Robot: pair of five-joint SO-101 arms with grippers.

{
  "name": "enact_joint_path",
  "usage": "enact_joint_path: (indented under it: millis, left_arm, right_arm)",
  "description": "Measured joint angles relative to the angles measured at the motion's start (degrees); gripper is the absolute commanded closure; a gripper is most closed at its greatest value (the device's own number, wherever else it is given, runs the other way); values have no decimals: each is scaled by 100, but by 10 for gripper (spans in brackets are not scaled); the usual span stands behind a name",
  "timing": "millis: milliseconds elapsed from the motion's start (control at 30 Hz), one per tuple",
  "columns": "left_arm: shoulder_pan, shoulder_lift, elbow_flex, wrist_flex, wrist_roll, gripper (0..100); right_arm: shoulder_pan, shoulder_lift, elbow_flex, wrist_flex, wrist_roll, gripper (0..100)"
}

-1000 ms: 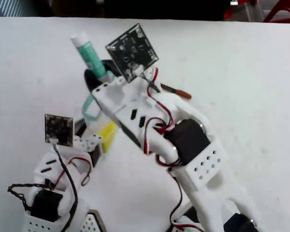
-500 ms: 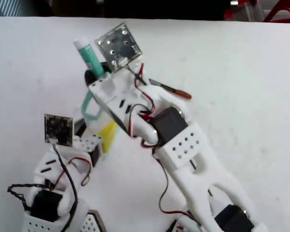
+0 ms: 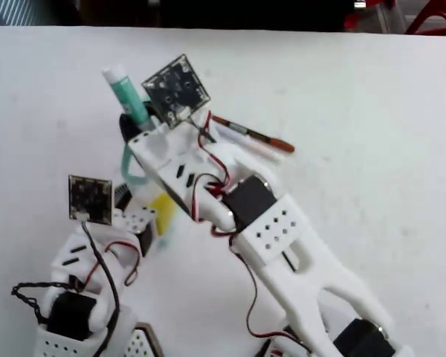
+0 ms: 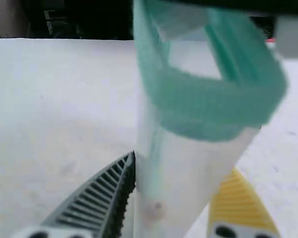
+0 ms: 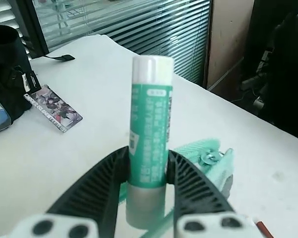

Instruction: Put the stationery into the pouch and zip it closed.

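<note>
Right arm (image 3: 282,230) overhangs pouch (image 3: 128,165); pen (image 3: 254,136) beside; passage over table (image 3: 372,111) beyond pen.

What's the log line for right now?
right gripper: shut on glue stick | left gripper: shut on pouch | pen: on table

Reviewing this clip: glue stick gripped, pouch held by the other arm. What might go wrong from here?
1. The right end effector grips the glue stick near its base, so it may tilt or slip.
2. The left end effector pinches the pouch, whose teal mouth looks narrow; the stick could snag on the rim.
3. The pen lies close beside the right arm and might get knocked.
</note>
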Motion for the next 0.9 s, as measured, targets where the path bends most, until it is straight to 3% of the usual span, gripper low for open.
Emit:
enact_joint_path:
  millis: [167,333,500,900]
  left_arm:
    - [-79,-26,0,0,26,752]
    - [-123,-35,9,-158,35,753]
    - [-149,-26,9,-185,35,753]
    - [-167,-35,9,-185,35,753]
  right_arm:
    - [-9,-949,642,-26,0,981]
    - [-246,-1512,1134,-26,897,971]
    - [-378,-1591,1336,26,1046,799]
    - [-440,-1600,1345,97,1020,826]
